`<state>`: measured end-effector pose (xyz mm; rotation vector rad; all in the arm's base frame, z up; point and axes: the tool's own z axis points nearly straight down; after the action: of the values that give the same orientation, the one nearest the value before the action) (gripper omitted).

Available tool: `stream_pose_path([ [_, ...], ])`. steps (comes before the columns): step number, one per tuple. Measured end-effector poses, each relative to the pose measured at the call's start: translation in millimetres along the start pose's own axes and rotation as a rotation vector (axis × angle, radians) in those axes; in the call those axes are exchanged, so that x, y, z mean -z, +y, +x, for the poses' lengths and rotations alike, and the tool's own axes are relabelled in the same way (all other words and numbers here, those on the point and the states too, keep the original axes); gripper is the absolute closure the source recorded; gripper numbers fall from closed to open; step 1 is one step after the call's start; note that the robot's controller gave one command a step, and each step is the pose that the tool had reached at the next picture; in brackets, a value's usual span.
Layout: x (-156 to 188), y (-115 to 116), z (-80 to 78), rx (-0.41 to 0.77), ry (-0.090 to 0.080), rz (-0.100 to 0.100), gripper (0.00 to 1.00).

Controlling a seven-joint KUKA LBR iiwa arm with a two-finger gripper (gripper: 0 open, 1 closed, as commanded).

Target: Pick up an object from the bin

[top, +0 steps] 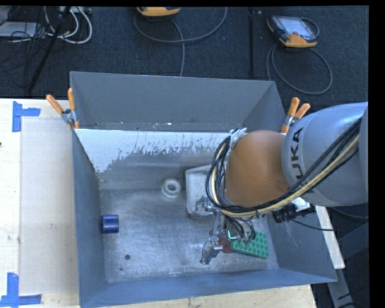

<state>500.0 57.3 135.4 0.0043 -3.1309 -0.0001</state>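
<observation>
- The black letters "UKA" (296,154) stand on the grey casing of the arm (334,150), at the right of the scene, above the right side of the bin (84,180).
- They are turned sideways, and the word's beginning is cut off where the casing meets the orange cover (255,168).

From my console, a dark carpeted floor (198,60) runs across the top from 10 to 2 o'clock, dimly and evenly lit. A thin grey cable (180,40) loops over it at 12 o'clock, under an orange-edged device (157,9) cut by the top edge. At 1 o'clock a second orange-rimmed handset (293,30) lies face up. At 11 o'clock pale cords (77,27) bunch beside a slanting dark stand leg (45,57).
</observation>
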Motion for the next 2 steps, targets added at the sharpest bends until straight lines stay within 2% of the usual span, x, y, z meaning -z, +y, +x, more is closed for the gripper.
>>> stream_pose_path([
  [1, -64.7, -144.8, -6.7, 0.077, -0.011, -0.002, 0.00],
  [2, -35.6, -148.8, 4.3, -0.128, -0.011, -0.001, 0.00],
])
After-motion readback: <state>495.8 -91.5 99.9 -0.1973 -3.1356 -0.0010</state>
